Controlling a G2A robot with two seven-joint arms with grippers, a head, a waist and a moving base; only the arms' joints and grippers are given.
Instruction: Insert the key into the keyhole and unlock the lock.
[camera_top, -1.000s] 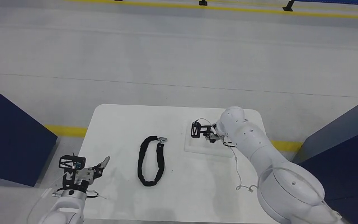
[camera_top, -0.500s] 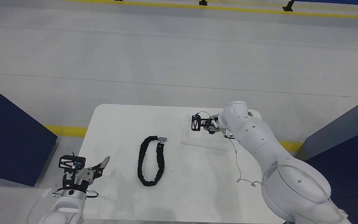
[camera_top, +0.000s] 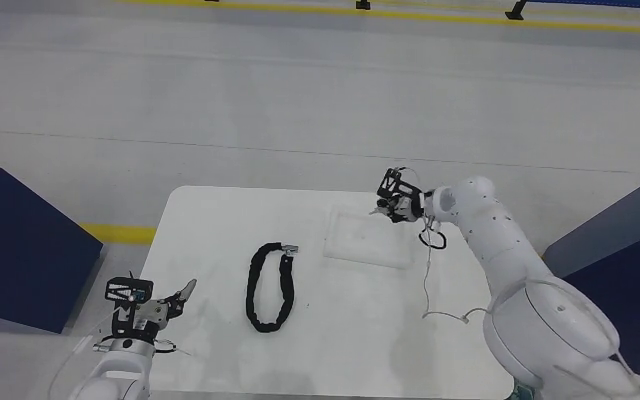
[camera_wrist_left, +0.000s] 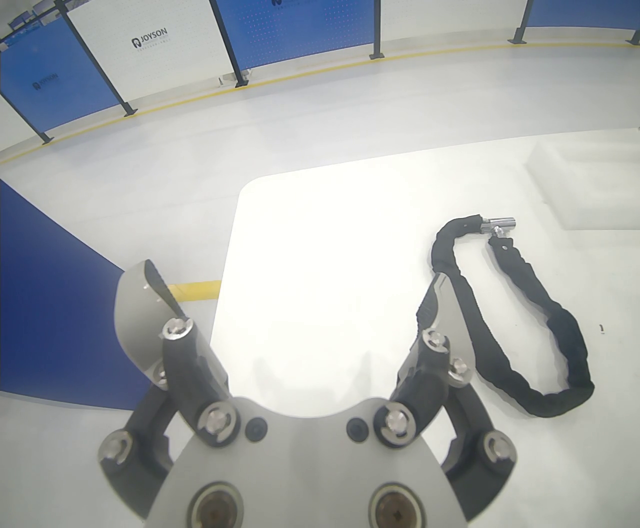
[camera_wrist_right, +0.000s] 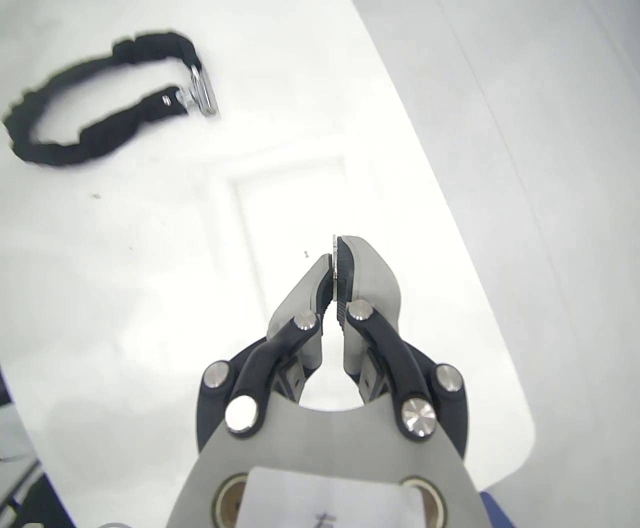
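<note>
Now, you have the thin silver metal key (camera_wrist_right: 334, 246) pinched in the closed right jaws by the white foam tray (camera_top: 362, 245). The black fabric-sleeved chain lock (camera_top: 251, 288) lies mid white bench (camera_top: 205, 235). The left jaws are spread wide, empty.

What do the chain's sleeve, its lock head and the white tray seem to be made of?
Chain sleeve: black fabric, matte, judging by its wrinkled, bunched surface. Lock head: bare metal, silvery with glints. White tray: probably foam, matte with soft recessed edges; rigid plastic cannot be ruled out.
</note>
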